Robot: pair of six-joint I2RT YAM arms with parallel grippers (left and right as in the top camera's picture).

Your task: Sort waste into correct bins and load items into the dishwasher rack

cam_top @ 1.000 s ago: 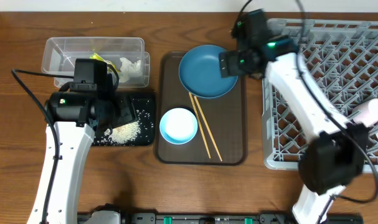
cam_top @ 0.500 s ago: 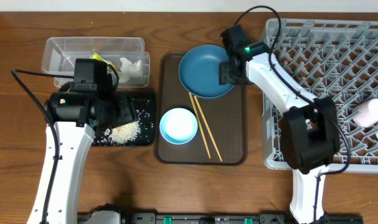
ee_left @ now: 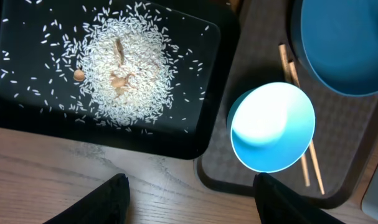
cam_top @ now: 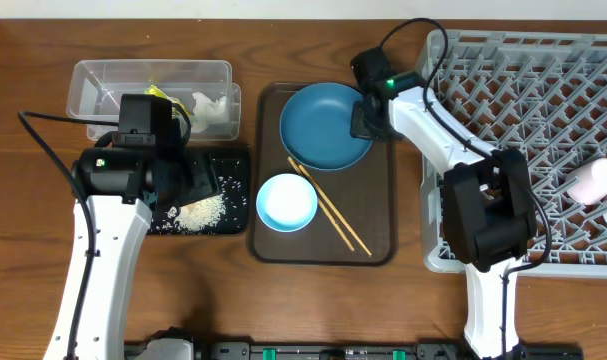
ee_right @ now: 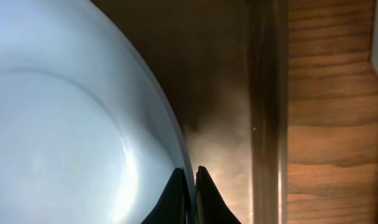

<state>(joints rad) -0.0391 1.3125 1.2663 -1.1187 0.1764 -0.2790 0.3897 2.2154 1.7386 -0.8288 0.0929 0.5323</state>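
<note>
Plate gripped at its rim, waste sorted, most dishes not yet loaded.

The grey dishwasher rack (cam_top: 543,100), filling the right of the overhead frame, holds only the two small cups (cam_top: 595,182) at its right edge. On the brown serving tray (cam_top: 378,235) at centre sit the dark blue plate (cam_top: 323,125), the light blue bowl (cam_top: 286,202) and the chopsticks (cam_top: 330,207), all waiting. At upper left the clear tub (cam_top: 93,85) contains the wrapper (cam_top: 161,93) and tissue (cam_top: 211,108); the black tray (cam_top: 233,170) below it carries the rice (cam_top: 200,213). The right gripper (ee_right: 192,193) is clamped on the plate's right rim. The left gripper (ee_left: 192,205) hangs spread wide and holds nothing.
</note>
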